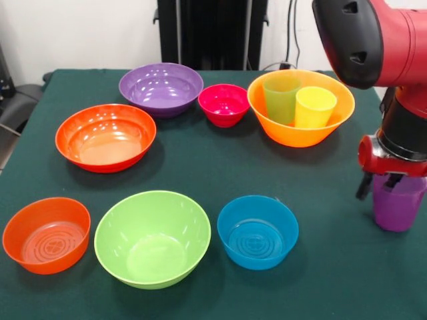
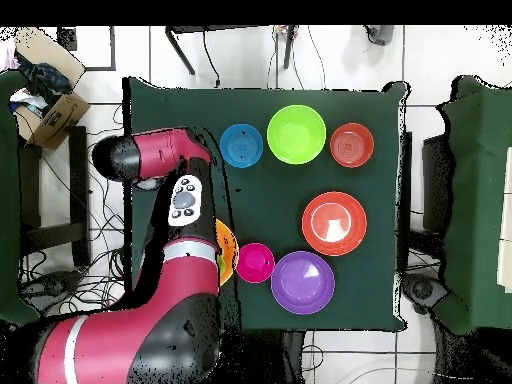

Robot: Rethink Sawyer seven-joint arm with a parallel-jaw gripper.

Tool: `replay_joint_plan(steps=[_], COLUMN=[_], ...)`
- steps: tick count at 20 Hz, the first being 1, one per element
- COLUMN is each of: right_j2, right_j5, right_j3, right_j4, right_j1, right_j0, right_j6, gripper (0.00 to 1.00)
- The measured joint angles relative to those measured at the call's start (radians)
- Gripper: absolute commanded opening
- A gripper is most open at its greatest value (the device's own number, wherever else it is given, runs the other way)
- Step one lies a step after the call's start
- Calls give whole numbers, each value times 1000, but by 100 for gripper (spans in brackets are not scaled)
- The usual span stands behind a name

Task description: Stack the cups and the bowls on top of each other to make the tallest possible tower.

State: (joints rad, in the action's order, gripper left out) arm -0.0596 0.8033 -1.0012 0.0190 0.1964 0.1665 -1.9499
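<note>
The purple cup (image 1: 398,207) stands upright on the green table at the right edge of the front view. My gripper (image 1: 387,183) is right on top of it, at its rim; its grip is not clear. The big orange bowl (image 1: 293,137) holds the green cup (image 1: 280,100) and the yellow cup (image 1: 313,107) side by side, upright. The other bowls stand apart, open side up: purple (image 1: 161,88), small pink (image 1: 224,105), wide red-orange (image 1: 105,137), small orange (image 1: 47,235), big lime green (image 1: 152,237), small blue (image 1: 257,231). There is no tower.
In the overhead view my arm (image 2: 180,200) covers the gripper, the purple cup and most of the big orange bowl (image 2: 226,250). The green table (image 1: 200,167) ends just right of the purple cup. A cardboard box (image 2: 50,110) and chairs stand off the table.
</note>
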Motion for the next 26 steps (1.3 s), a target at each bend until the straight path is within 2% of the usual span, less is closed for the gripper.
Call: replay_joint_plan(steps=[8, 15, 22, 26], right_j2=[63, 86, 84, 85], right_j5=[-20, -20, -23, -42], right_j3=[-10, -96, -266, -396], right_j4=[-32, -47, -49, -49], right_j1=[39, 101, 226, 313], right_j0=[-24, -51, -61, -67], right_j6=[0, 0, 0, 0], gripper=[0, 0, 0, 0])
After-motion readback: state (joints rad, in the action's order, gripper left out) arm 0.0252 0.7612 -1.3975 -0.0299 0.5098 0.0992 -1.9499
